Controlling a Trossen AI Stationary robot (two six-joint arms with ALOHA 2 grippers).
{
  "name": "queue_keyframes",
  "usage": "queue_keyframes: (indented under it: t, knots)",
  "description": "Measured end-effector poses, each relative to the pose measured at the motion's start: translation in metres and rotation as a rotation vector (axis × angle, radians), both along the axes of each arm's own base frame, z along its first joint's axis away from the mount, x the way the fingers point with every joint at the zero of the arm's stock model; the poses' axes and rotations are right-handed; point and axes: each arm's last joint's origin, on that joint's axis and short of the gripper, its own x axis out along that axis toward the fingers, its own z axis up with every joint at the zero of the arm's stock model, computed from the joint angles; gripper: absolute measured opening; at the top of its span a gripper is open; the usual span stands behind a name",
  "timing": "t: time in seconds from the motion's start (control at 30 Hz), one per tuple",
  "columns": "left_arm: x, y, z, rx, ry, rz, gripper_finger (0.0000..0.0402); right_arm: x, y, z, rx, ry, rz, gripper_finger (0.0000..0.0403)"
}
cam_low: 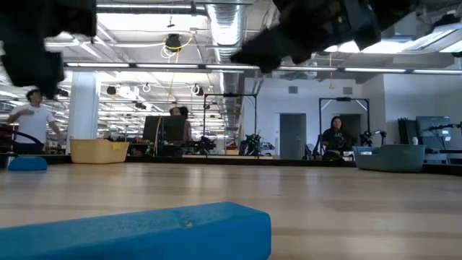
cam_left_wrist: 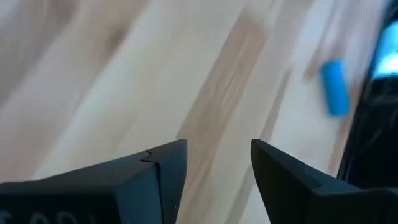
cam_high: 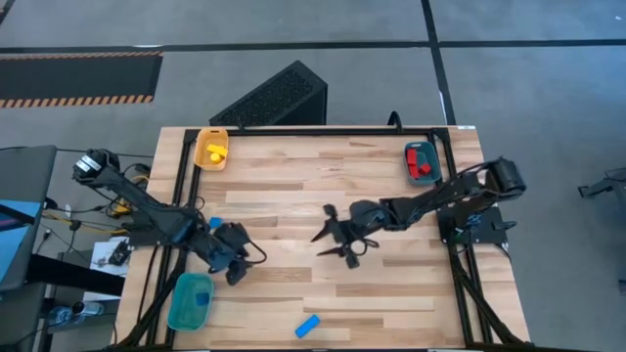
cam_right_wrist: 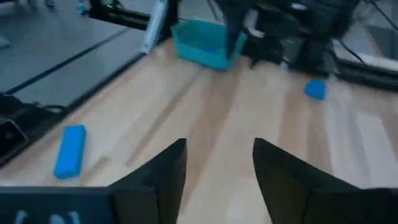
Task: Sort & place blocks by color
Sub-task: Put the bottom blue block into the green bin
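A blue bar block lies flat near the table's front edge, large in the low view's foreground and visible in both wrist views. A small blue block rests on the wood beside my left arm. My left gripper hangs open over bare wood at the near left, above the teal tray. My right gripper is open over the table's middle, holding nothing. Yellow blocks lie in the yellow tray, and red blocks in the far right tray.
The teal tray stands at the near left corner, next to my left arm. A black ribbed box sits beyond the table's far edge. People show in the room behind the table in the low view. Bare wood lies between the two grippers.
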Motion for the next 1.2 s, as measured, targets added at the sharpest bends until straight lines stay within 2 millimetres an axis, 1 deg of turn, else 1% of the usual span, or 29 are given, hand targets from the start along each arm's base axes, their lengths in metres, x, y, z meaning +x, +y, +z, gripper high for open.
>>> queue_keyframes:
  t: [0.07, 0.13, 0.23, 0.27, 0.37, 0.4, 0.47, 0.57, 0.73, 0.8, 0.87, 0.93, 1.03, 1.07, 1.2]
  knots:
    - [0.005, -0.004, 0.005, 0.058, -0.119, -0.003, 0.0161, 0.011, 0.009, -0.002, -0.006, 0.012, 0.024, 0.0217]
    - [0.008, -0.009, 0.011, 0.143, -0.245, 0.009, 0.0161, 0.022, 0.018, -0.011, -0.028, 0.047, 0.051, 0.0225]
    - [0.011, -0.018, 0.017, 0.265, -0.393, 0.023, 0.0161, 0.038, 0.032, -0.012, -0.076, 0.040, 0.095, 0.0230]
    - [0.012, -0.022, 0.018, 0.287, -0.424, 0.021, 0.0161, 0.045, 0.037, -0.010, -0.088, 0.025, 0.108, 0.0230]
    - [0.013, -0.036, 0.016, 0.301, -0.481, 0.016, 0.0161, 0.056, 0.054, -0.012, -0.107, 0.075, 0.151, 0.0230]
    - [0.013, -0.041, 0.014, 0.311, -0.488, 0.017, 0.0161, 0.057, 0.060, -0.013, -0.117, 0.117, 0.167, 0.0230]
    - [0.014, -0.050, 0.006, 0.337, -0.503, 0.039, 0.0161, 0.063, 0.074, -0.009, -0.125, 0.121, 0.191, 0.0230]
    - [0.019, -0.063, -0.011, 0.367, -0.497, 0.062, 0.0161, 0.064, 0.093, -0.011, -0.131, 0.181, 0.217, 0.0230]
    - [0.031, -0.079, -0.044, 0.388, -0.468, 0.042, 0.0161, 0.050, 0.112, -0.025, -0.159, 0.332, 0.210, 0.0230]
    - [0.037, -0.084, -0.056, 0.382, -0.468, 0.035, 0.0161, 0.045, 0.118, -0.027, -0.160, 0.359, 0.216, 0.0230]
    - [0.040, -0.087, -0.065, 0.401, -0.465, 0.025, 0.0161, 0.046, 0.125, -0.030, -0.142, 0.344, 0.221, 0.0230]
    - [0.044, -0.088, -0.072, 0.411, -0.464, 0.022, 0.0161, 0.044, 0.132, -0.033, -0.139, 0.339, 0.234, 0.0230]
    - [0.047, -0.086, -0.076, 0.423, -0.453, 0.028, 0.0161, 0.050, 0.140, -0.041, -0.129, 0.282, 0.251, 0.0230]
    - [0.049, -0.084, -0.075, 0.425, -0.454, 0.036, 0.0161, 0.048, 0.142, -0.046, -0.139, 0.298, 0.263, 0.0230]
    - [0.054, -0.076, -0.074, 0.490, -0.452, 0.047, 0.0161, 0.054, 0.146, -0.072, -0.151, 0.301, 0.286, 0.0230]
